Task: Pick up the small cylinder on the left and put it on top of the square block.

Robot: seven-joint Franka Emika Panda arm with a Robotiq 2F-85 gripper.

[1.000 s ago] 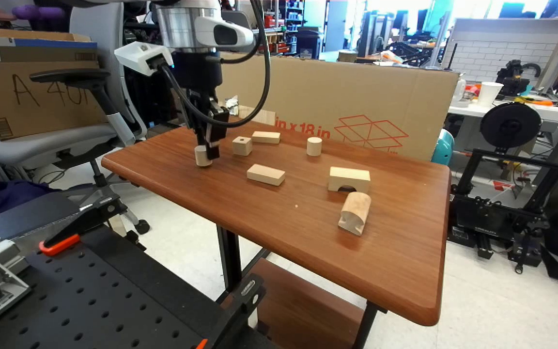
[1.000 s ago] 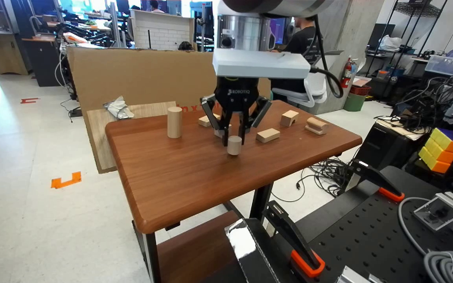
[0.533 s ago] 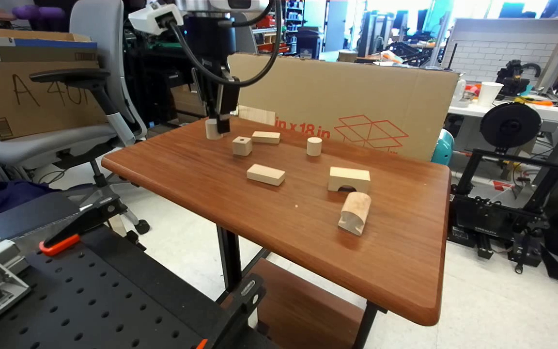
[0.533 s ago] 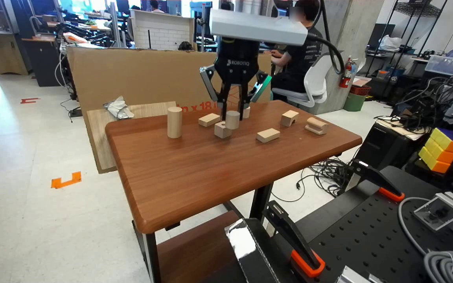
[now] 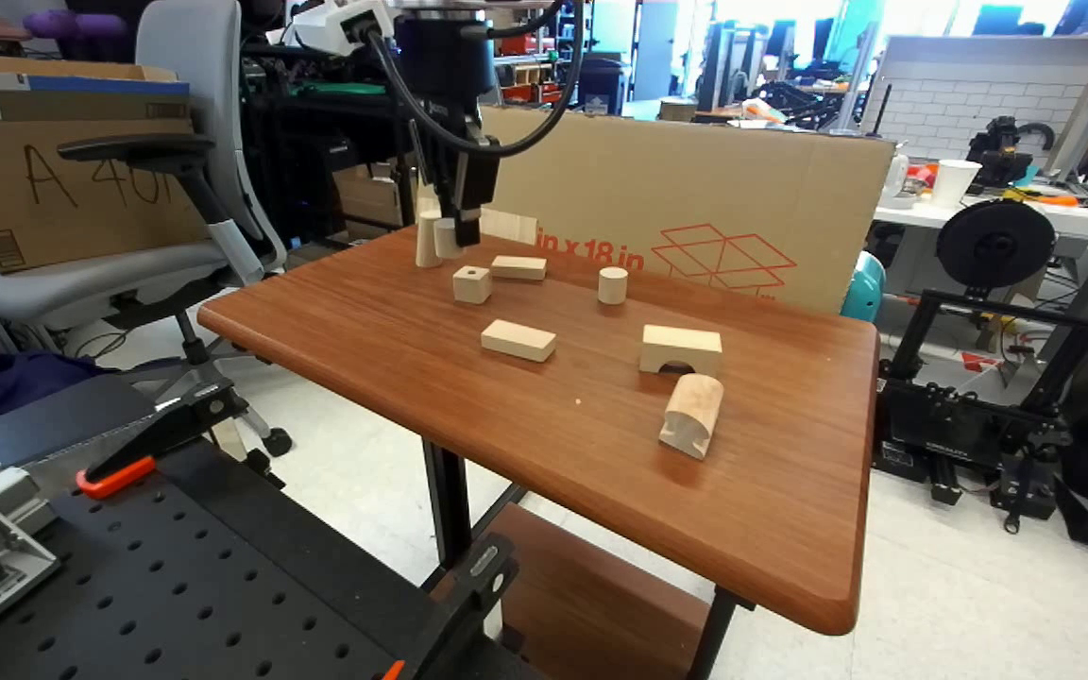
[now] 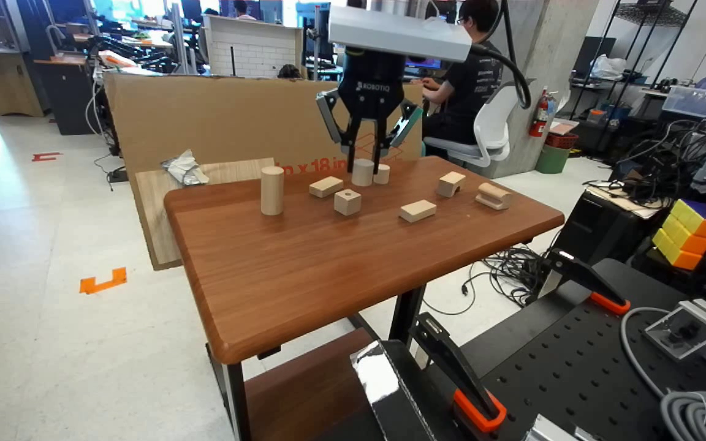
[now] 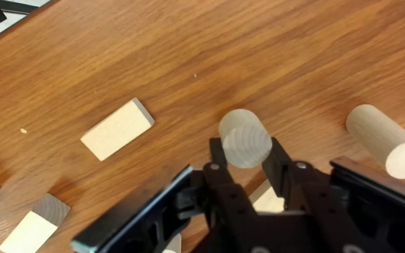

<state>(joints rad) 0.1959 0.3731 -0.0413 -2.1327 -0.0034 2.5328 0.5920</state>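
Note:
The small cylinder, short and pale, is between the fingertips of my gripper (image 6: 364,168) and held upright above the table. The small cylinder shows in both exterior views (image 5: 447,240) (image 6: 362,176) and in the wrist view (image 7: 246,144). Both fingers touch its sides in the wrist view. The square block, a pale cube with a hole in its top, stands on the table in both exterior views (image 5: 471,286) (image 6: 347,203). The held cylinder is higher than the block and apart from it, to its upper left in an exterior view. The block does not show in the wrist view.
A tall cylinder (image 6: 272,191) stands near the gripper. A flat block (image 6: 326,187) lies behind the square block, another flat block (image 5: 518,341) to its side. Another small cylinder (image 5: 612,286), an arch block (image 5: 681,349) and a rounded block (image 5: 692,416) are farther along the table.
My gripper has risen from the tabletop with the small cylinder between its fingers. It has moved to a place above and close to the square block. The other blocks have not moved.

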